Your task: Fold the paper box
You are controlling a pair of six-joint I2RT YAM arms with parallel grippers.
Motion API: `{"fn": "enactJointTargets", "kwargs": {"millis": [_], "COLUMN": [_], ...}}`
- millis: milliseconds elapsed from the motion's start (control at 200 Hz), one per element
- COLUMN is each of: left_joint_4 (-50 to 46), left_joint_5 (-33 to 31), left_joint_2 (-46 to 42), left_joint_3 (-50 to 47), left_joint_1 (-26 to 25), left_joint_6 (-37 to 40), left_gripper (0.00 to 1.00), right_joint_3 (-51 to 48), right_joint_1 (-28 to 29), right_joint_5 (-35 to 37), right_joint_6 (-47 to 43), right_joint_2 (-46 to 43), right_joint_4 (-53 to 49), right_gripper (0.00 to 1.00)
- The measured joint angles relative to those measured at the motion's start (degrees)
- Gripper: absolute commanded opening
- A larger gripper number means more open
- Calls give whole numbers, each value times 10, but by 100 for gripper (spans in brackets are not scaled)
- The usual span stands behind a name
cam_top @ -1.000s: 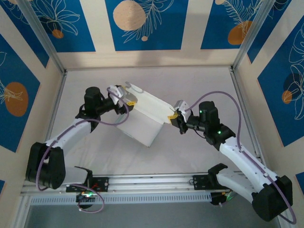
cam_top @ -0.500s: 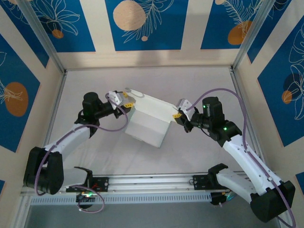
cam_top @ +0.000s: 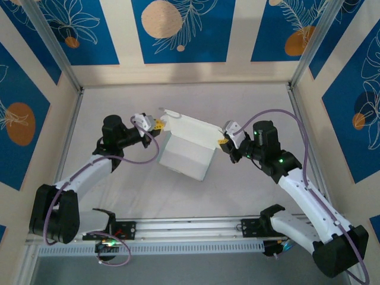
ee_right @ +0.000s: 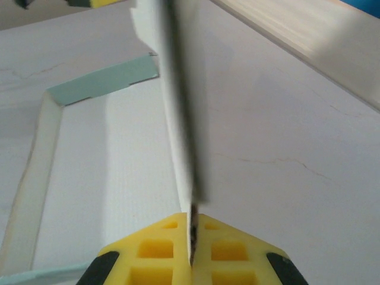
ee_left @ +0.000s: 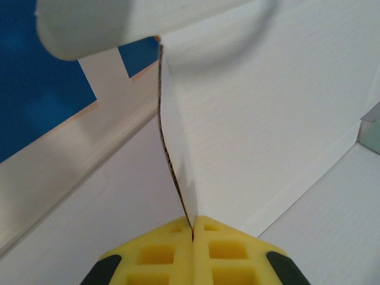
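Observation:
The paper box point(cam_top: 187, 145), white card partly folded up, sits at the middle of the table between both arms. My left gripper point(cam_top: 158, 124) is shut on the box's left edge; in the left wrist view the yellow pads point(ee_left: 160, 255) pinch the thin card edge point(ee_left: 178, 184). My right gripper point(cam_top: 222, 141) is shut on the box's right edge, and the card point(ee_right: 181, 148) runs straight up from its pinched pads point(ee_right: 222, 252). A pale mint-green flap point(ee_right: 101, 83) shows at the far side of the box in the right wrist view.
Cream walls with blue panels and aluminium posts point(cam_top: 65, 77) enclose the white table point(cam_top: 249, 101). A metal rail point(cam_top: 190, 228) carrying both arm bases runs along the near edge. Purple cables point(cam_top: 279, 116) loop off each wrist.
The left gripper closed onto the box's left edge. The right gripper moved the box right and slightly back, and the card stands more folded up than before.

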Motion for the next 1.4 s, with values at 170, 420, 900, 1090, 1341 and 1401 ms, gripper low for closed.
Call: {"fn": "enactJointTargets", "kwargs": {"millis": [170, 420, 900, 1090, 1341, 1401], "left_joint_4": [29, 80, 355, 447, 488, 490], "left_joint_5": [-82, -304, -590, -588, -588, -590], "left_joint_2": [-16, -19, 121, 205, 246, 251], "left_joint_3": [-28, -81, -180, -205, -205, -205], "left_joint_1": [-44, -158, -246, -256, -273, -273], "left_joint_6": [-29, -59, -96, -133, -146, -146], "left_gripper": [0, 0, 0, 0, 0, 0], "right_joint_3": [2, 4, -40, -104, -136, -138], "right_joint_1": [15, 125, 201, 193, 203, 212], "right_joint_5": [99, 363, 512, 493, 538, 558], "right_joint_6": [107, 271, 333, 338, 370, 377], "right_joint_2": [50, 157, 237, 238, 276, 290], "right_joint_4": [42, 98, 239, 304, 369, 381], "right_gripper": [0, 0, 0, 0, 0, 0]}}
